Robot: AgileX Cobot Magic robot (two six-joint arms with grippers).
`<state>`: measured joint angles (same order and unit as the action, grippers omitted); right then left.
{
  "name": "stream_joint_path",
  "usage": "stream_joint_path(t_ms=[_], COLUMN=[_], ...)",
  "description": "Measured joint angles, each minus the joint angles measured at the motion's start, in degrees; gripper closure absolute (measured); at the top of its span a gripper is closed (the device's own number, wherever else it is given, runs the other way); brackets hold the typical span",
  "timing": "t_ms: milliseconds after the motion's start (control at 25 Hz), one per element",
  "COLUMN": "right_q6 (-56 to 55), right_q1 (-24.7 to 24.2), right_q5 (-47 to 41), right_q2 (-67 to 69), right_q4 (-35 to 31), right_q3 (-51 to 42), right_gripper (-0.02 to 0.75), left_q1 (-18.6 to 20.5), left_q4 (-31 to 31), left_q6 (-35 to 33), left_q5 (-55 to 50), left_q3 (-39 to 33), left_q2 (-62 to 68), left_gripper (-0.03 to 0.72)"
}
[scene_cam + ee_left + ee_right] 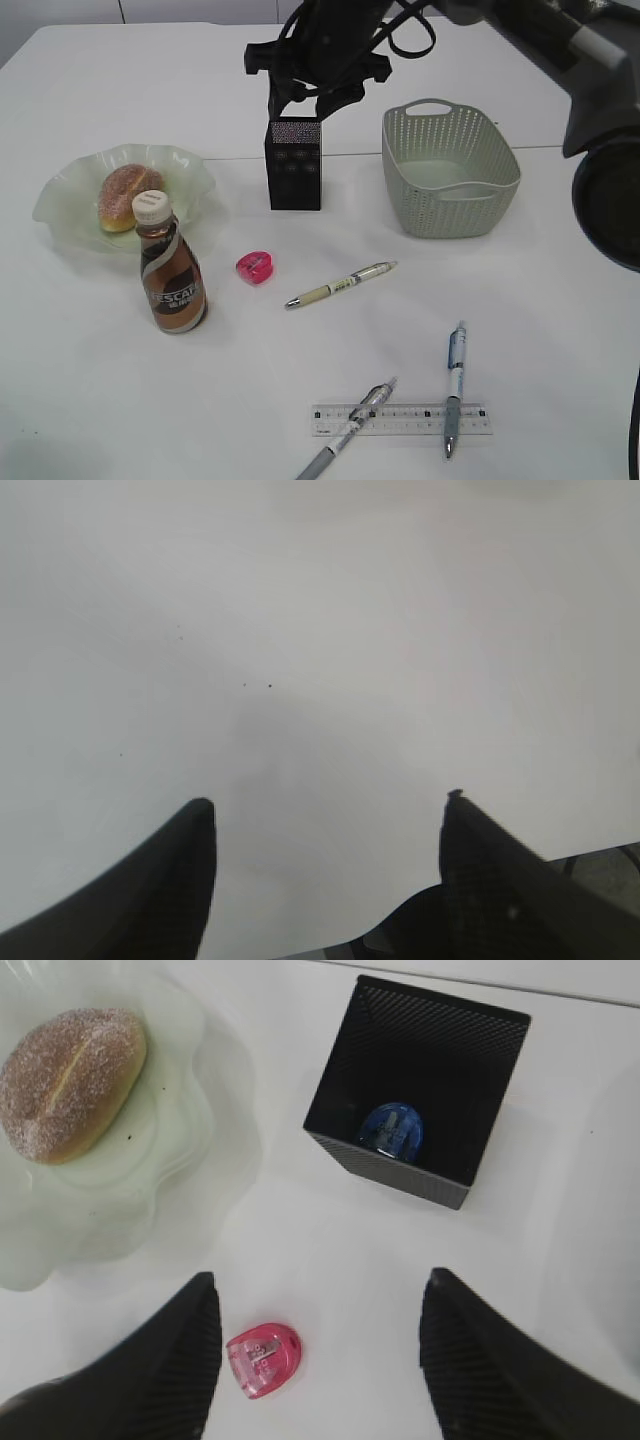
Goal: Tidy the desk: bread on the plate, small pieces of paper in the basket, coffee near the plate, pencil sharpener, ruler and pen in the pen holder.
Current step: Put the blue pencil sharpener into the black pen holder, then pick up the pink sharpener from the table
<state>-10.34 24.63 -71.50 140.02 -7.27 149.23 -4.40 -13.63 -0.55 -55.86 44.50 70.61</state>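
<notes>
A blue sharpener hides in the box

Only the right wrist view shows the blue pencil sharpener (392,1130) inside the tall black mesh pen holder (345,1070), upper middle. The right gripper (318,1365) and left gripper (328,880) both have fingers apart, holding nothing.

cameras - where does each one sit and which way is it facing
Exterior view: in front, slanting down at the desk; dark arms at top and right.
Left wrist view: looks down on bare desk; left gripper open.
Right wrist view: looks down on pen holder, pink sharpener, bread; right gripper open.
Exterior and right wrist views share these three.
</notes>
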Motion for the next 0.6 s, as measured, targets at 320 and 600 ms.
stream_joint_path(t_ms=[320,600], right_q6=[0.3,-1.9], right_q1=[6.7,10.5], right_q5=[0.0,0.0], right_q2=[0.0,0.2], right_q4=[3.1,8.0], right_q3=[-8.3,-13.1], right_gripper=[0.279,0.279], left_q1=[0.0,0.0], left_q4=[0.0,0.0], left_q6=[0.0,0.0], left_q5=[0.1,0.1], left_q3=[0.0,0.0], left_q2=[0.0,0.0], left_gripper=[0.176,0.188])
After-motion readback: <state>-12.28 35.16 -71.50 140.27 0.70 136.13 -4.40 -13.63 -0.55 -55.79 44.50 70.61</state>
